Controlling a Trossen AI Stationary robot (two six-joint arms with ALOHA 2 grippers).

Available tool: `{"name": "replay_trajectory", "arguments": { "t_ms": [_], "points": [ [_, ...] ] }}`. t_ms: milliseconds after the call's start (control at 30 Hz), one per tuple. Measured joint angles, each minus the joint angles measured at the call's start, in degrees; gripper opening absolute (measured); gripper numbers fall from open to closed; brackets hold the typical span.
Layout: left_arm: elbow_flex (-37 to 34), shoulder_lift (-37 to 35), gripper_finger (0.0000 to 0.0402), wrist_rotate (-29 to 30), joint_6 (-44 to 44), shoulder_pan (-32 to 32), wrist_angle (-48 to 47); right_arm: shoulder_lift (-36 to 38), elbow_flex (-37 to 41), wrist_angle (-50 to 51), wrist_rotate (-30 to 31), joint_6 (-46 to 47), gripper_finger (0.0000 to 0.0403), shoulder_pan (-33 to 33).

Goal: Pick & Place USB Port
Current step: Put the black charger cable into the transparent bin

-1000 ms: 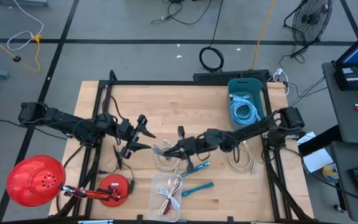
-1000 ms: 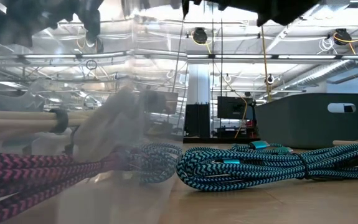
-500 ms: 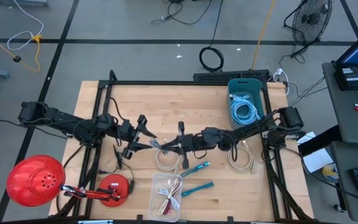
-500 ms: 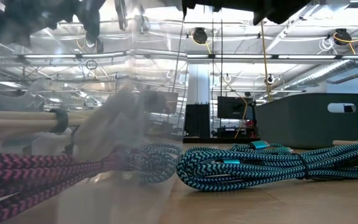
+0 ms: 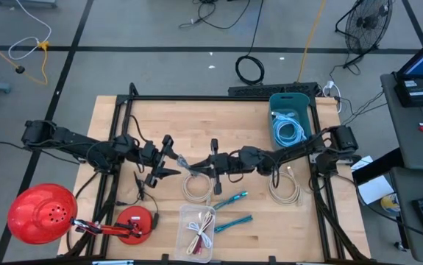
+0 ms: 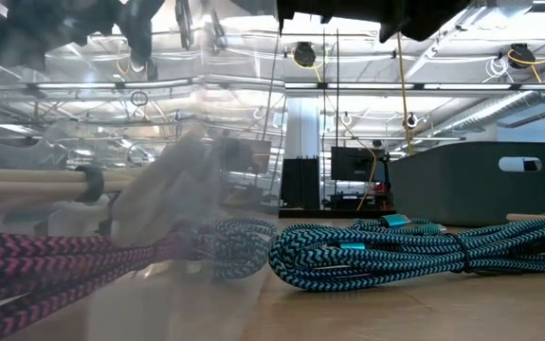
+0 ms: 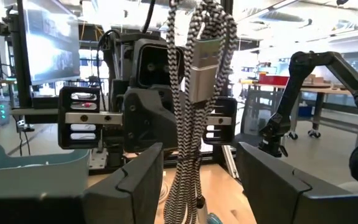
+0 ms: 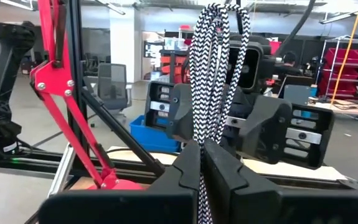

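A black-and-white braided USB cable (image 7: 188,143), bundled in loops, hangs in the air over the middle of the table (image 5: 160,118). Its grey metal plug (image 7: 203,68) sits near the top of the bundle. My right gripper (image 8: 202,146) is shut on the bundle and reaches in from the table's right (image 5: 198,168). My left gripper (image 5: 171,158) faces it from the left, open. In the left wrist view its two fingers (image 7: 135,180) stand on either side of the hanging cable without touching it. My right gripper pinches several strands of the looped bundle (image 8: 207,127) between its two fingers. The fingers come nearly level from the table's right and lie across the strands. The bundle stands upright in the hold, loops rising above the fingers, lifted off the table.
White cable coils (image 5: 194,190) (image 5: 285,190) and two teal cables (image 5: 231,199) (image 5: 233,221) lie on the near half of the table. A clear box (image 5: 200,232) holds cables at the near edge. A grey-blue bin (image 5: 290,121) with a blue cable stands far right. A red lamp (image 5: 42,213) sits near left.
My right gripper has swung a little toward the far edge and toward my left gripper, staying shut. The cable has gone with it, and its end now lies between the left gripper's fingers.
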State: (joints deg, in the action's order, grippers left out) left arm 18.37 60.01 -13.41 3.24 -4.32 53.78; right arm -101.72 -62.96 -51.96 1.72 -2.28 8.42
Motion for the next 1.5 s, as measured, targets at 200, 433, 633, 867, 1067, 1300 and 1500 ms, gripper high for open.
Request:
{"name": "replay_trajectory", "arguments": {
  "t_ms": [200,433,633,867,1067,1300,1500],
  "points": [
    [0.0,0.0,0.0207,3.59,-0.01,0.0,0.07,0.01,0.0,-0.51,0.0,0.07,0.0001,-0.36],
    [0.0,0.0,0.0207,5.25,-0.01,0.0,0.26,0.01,0.0,-0.51,-0.02,0.11,0.0001,-0.36],
    [0.0,0.0,0.0207,6.08,-0.01,0.0,0.38,0.01,0.0,-0.51,0.0,0.26,0.0001,-0.36],
    [0.0,0.02,0.0207,6.08,-0.01,0.0,1.35,-0.27,0.0,-0.59,-0.02,1.83,0.0,-1.02],
    [0.07,0.0,0.0207,6.08,0.03,0.09,3.02,-3.94,-2.14,-1.7,-0.35,3.17,0.0,-1.39],
    [0.07,0.43,0.0207,5.99,0.08,0.11,2.69,-6.04,-3.87,-1.29,-0.39,1.86,0.0,-1.35],
    [0.08,2.14,0.0207,5.97,0.21,0.11,3.42,-5.89,-3.93,-1.79,-0.28,0.02,0.0,-1.33]
  ]
}}
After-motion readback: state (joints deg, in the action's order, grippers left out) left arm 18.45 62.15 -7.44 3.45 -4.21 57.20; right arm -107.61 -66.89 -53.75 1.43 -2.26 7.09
